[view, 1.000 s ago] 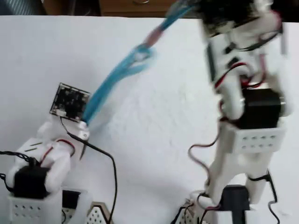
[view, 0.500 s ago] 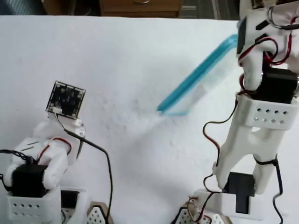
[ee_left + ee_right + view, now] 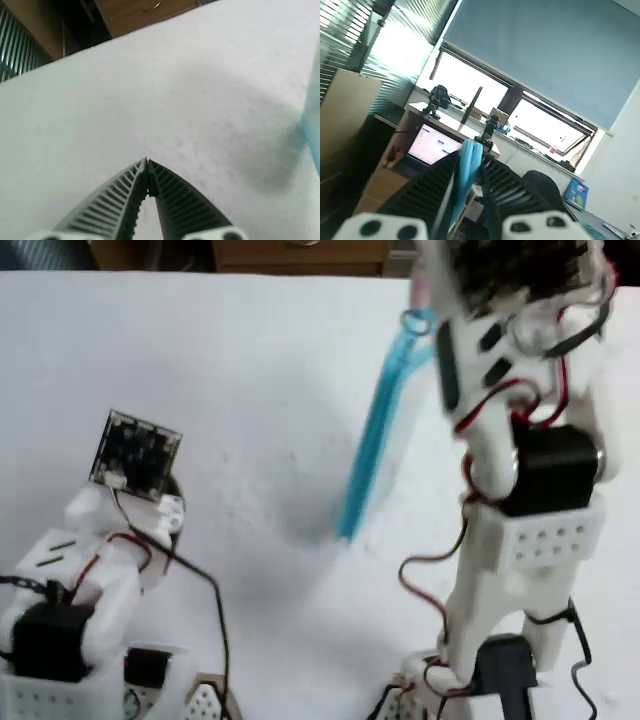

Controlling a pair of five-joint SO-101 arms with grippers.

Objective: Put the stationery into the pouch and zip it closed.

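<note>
My right claw (image 3: 471,156) pinches the blue pouch (image 3: 374,432) by 1 end, high up so it dangles over the worktop (image 3: 250,370), likely to hang straight for zipping. My left claw (image 3: 148,171) rests closed, empty.

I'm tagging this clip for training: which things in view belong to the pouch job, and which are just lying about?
Part of the job:
blue pouch, held in the right gripper
left gripper, shut above the table

Just about:
wooden cabinet beyond the table
monitor in the room behind
</note>
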